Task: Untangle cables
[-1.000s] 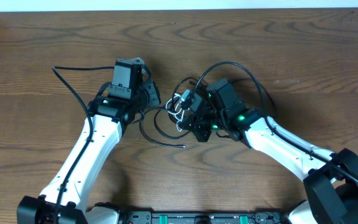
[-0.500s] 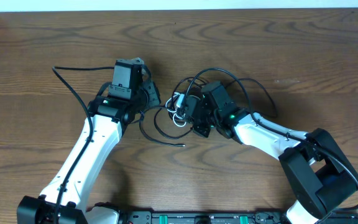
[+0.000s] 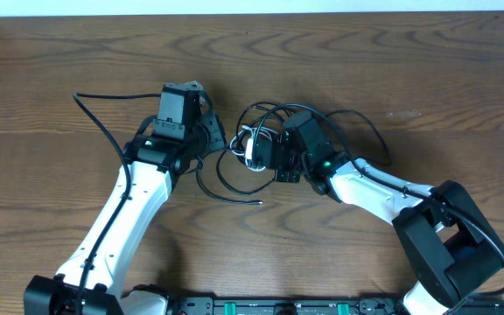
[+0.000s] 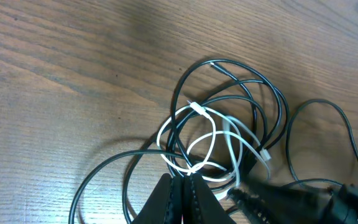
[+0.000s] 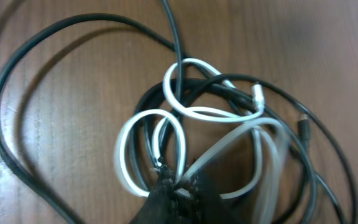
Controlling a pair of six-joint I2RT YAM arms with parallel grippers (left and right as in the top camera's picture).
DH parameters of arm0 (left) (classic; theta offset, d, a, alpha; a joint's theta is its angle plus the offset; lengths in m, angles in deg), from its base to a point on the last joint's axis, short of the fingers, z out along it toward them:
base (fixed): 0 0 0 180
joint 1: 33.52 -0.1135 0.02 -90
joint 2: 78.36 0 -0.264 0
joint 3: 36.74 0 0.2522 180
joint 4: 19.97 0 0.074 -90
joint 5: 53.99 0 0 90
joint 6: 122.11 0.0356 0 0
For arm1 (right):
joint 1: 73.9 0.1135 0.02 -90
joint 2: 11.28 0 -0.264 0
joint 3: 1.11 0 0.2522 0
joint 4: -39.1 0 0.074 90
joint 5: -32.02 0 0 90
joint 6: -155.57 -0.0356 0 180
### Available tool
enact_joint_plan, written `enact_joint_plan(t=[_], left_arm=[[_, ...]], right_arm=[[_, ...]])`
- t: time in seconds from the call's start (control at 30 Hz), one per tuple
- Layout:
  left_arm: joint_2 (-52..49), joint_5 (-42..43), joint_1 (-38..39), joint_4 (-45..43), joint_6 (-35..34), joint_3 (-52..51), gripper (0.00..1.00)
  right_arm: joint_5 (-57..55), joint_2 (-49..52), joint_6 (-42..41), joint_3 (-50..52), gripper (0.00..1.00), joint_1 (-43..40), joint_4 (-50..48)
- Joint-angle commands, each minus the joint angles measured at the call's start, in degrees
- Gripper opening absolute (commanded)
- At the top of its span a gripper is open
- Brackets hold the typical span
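The cables lie in one tangle at the table's middle. Black cables (image 3: pixel 357 118) loop round a shorter white cable (image 3: pixel 250 144). My right gripper (image 3: pixel 265 156) is at the tangle's right side, and in the right wrist view it (image 5: pixel 178 186) is shut on the white cable (image 5: pixel 129 130), with black loops (image 5: pixel 17 53) around it. My left gripper (image 3: pixel 220 138) is at the tangle's left edge. In the left wrist view its fingers (image 4: pixel 184 180) are pressed together, tips high above the white (image 4: pixel 194 112) and black (image 4: pixel 253 78) loops. Nothing shows between them. The right gripper (image 4: pixel 278 199) appears blurred there.
One black cable end (image 3: pixel 259 203) lies loose on the wooden table (image 3: pixel 409 61) in front of the tangle. The left arm's own thick wire (image 3: pixel 94 118) arcs out to the left. The table's far edge (image 3: pixel 252 13) runs along the top.
My right gripper has moved down and a little toward the table's far edge. The big black loop above it has flattened. The left arm has not moved.
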Motion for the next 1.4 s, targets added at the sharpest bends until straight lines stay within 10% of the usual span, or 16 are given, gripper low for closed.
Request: enact_joint_plan(t=[0.0, 0.37, 0.63, 1.03, 1.1, 1.23, 1.37], left_arm=[[0.7, -0.5, -0.3, 0.3, -0.1, 0.0, 0.08], [0.7, -0.6, -0.3, 0.3, -0.1, 0.0, 0.08], [0.7, -0.6, -0.3, 0.3, -0.1, 0.0, 0.09], [0.7, -0.5, -0.3, 0.3, -0.1, 0.0, 0.09], [0.7, -0.5, -0.3, 0.3, -0.1, 0.0, 0.09], [0.7, -0.6, -0.3, 0.3, -0.1, 0.0, 0.09], [0.6, -0.5, -0.3, 0.3, -0.1, 0.0, 0.09]], right_arm=[[-1.5, -0.6, 1.1, -0.1, 0.24, 0.3, -2.7], [-2.1, -3.2, -26.5, -0.1, 0.31, -0.5, -7.9], [-2.1, -8.2, -31.8, -0.1, 0.64, -0.5, -5.8], [-3.8, -13.5, -39.7, -0.1, 0.88, -1.2, 2.3], [-5.4, -13.6, -39.7, -0.1, 0.83, -1.6, 3.6], [-9.2, -13.5, -39.7, -0.1, 0.02, -3.2, 4.7], [-12.2, -12.5, -39.7, -0.1, 0.01, -4.8, 5.1]])
